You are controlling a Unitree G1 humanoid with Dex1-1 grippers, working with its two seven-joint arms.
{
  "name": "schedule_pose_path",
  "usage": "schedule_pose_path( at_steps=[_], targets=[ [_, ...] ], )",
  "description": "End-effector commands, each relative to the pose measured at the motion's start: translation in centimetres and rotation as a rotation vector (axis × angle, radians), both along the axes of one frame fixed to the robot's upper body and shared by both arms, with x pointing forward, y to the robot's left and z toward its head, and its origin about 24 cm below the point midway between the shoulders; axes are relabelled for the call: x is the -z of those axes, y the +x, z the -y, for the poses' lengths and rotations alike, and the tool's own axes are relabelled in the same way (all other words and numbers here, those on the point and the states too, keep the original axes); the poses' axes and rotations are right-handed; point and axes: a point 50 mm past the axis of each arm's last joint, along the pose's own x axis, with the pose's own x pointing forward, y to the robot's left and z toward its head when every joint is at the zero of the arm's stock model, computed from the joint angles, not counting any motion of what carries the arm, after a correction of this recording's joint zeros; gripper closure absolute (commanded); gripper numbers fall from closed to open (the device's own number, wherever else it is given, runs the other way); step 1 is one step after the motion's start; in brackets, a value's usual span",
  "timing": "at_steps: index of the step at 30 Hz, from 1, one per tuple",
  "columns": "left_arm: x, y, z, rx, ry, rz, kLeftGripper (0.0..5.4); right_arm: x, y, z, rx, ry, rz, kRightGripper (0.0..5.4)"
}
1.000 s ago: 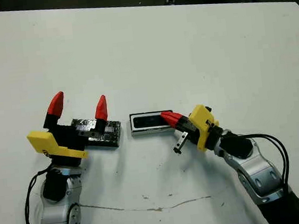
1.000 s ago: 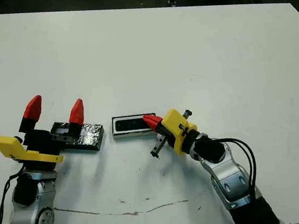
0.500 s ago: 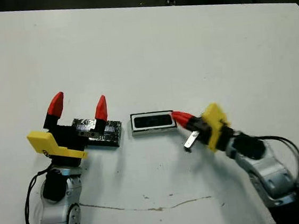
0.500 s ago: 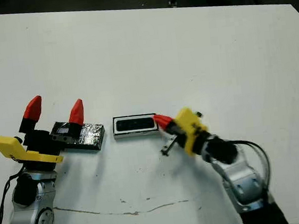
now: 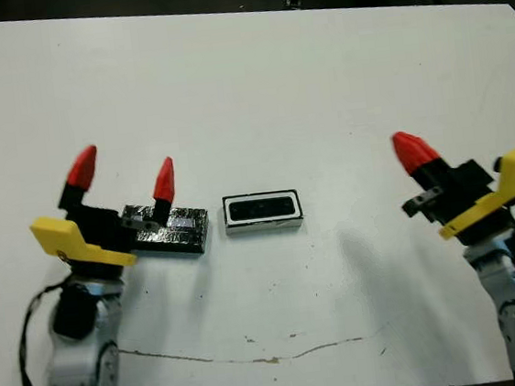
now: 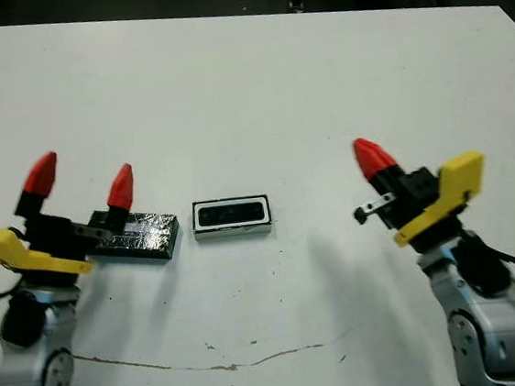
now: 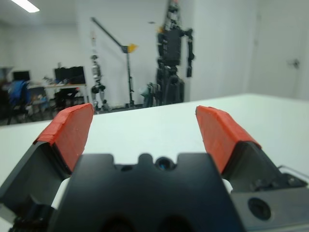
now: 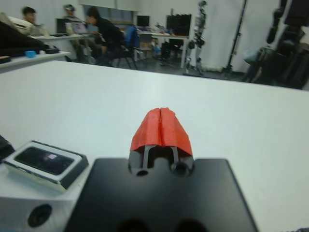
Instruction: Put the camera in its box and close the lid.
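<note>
The small flat black camera (image 5: 262, 208) lies inside the white-rimmed oblong box (image 5: 263, 224) at the table's (image 5: 255, 83) centre. The glossy black lid (image 5: 171, 231) rests just left, beneath the wide-open, empty left tool (image 5: 122, 173). The right tool (image 5: 412, 151), fingers pressed together and empty, hovers well right.

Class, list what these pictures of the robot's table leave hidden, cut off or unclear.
- The lid: its left end sits behind the left gripper in both eye views.
- Both forearms run off the bottom of the eye views.
- The people in the right wrist view are too blurred to make out.
</note>
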Motion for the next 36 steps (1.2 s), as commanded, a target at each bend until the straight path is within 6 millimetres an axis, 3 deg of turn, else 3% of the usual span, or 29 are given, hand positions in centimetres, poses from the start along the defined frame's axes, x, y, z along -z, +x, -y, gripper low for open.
schedule_pose_path(
  at_steps=[1, 9, 15, 22, 30, 36],
  targets=[
    [-1.9, 0.8, -1.5, 0.093, 0.139, -0.017, 0.00, 0.8, -0.2, 0.6, 0.044, -0.005, -0.035, 5.39],
    [-6.1, 3.6, -4.4, 0.425, 0.508, -0.201, 0.00, 1.7, 0.5, 0.6, 0.040, 0.000, -0.062, 5.39],
    [-7.8, 5.2, -4.7, 0.627, 0.647, -0.323, 0.00, 2.0, 0.6, 0.4, 0.020, 0.007, -0.076, 5.39],
    [-7.1, 6.6, -4.3, 0.943, 0.736, -0.422, 0.00, 2.3, 0.7, 0.1, 0.020, 0.014, -0.105, 5.39],
    [-5.7, 6.2, -3.7, 1.055, 0.684, -0.364, 0.00, 2.5, 0.7, 0.0, 0.018, 0.006, -0.130, 5.39],
    [-4.8, 5.9, -3.4, 1.092, 0.698, -0.420, 0.00, 2.7, 0.7, -0.1, 0.013, 0.009, -0.151, 5.39]
  ],
)
